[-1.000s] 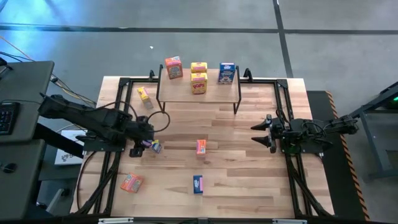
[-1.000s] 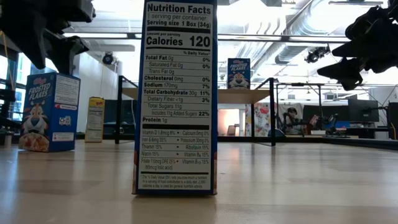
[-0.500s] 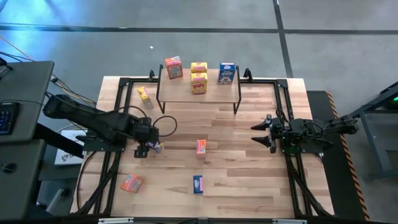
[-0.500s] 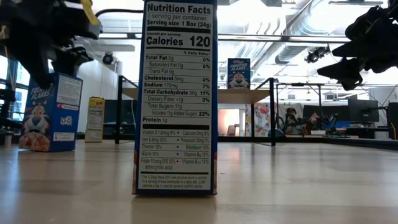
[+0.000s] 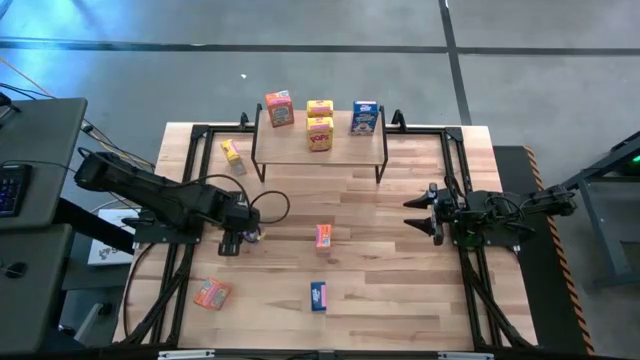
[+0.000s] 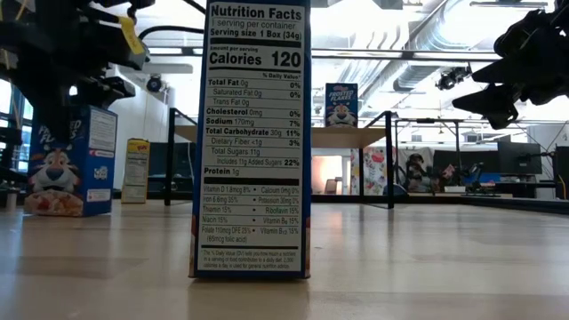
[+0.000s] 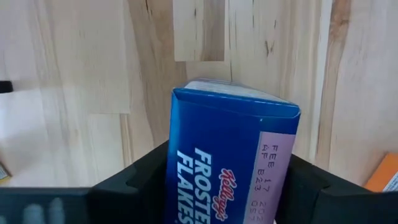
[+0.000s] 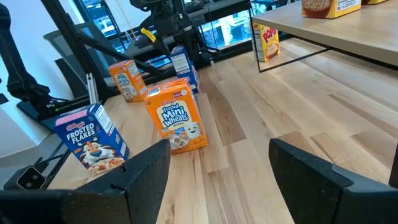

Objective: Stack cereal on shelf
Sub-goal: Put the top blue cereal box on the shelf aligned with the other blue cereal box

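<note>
Left gripper [image 5: 233,238] lowered over a blue cereal box [image 7: 233,162] left of table centre, fingers set astride it, grip not confirmed, right gripper [image 5: 418,217] parked open at right, four boxes seen on the shelf [image 5: 345,150].

A wooden table [image 5: 400,270] stood on grey floor [image 5: 500,90]; a keyboard [image 5: 8,190] sat at its left.

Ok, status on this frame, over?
Left gripper straddling upright blue Frosted Flakes box. Right gripper open, parked at right. Shelf holds four boxes. No obstruction visible.
</note>
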`<act>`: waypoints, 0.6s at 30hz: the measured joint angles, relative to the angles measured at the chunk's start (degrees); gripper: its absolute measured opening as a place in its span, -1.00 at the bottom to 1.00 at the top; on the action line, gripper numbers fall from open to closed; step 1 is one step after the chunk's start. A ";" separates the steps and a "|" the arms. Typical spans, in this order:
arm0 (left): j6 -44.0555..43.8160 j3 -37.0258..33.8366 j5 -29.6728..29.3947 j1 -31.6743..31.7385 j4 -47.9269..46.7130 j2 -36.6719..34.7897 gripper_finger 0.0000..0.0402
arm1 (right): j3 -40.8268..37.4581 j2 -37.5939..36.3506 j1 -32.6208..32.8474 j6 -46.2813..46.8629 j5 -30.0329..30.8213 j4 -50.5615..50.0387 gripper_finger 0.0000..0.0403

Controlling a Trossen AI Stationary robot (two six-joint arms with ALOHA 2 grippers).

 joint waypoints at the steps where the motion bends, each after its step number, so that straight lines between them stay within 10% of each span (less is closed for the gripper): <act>1: -0.29 0.00 -0.02 0.00 0.09 -0.02 -0.01 | 0.00 0.00 0.00 0.00 0.01 0.00 0.32; 18: -1.98 0.00 1.97 0.00 5.12 -0.07 -0.11 | 0.00 0.00 0.00 0.46 -0.20 1.05 0.32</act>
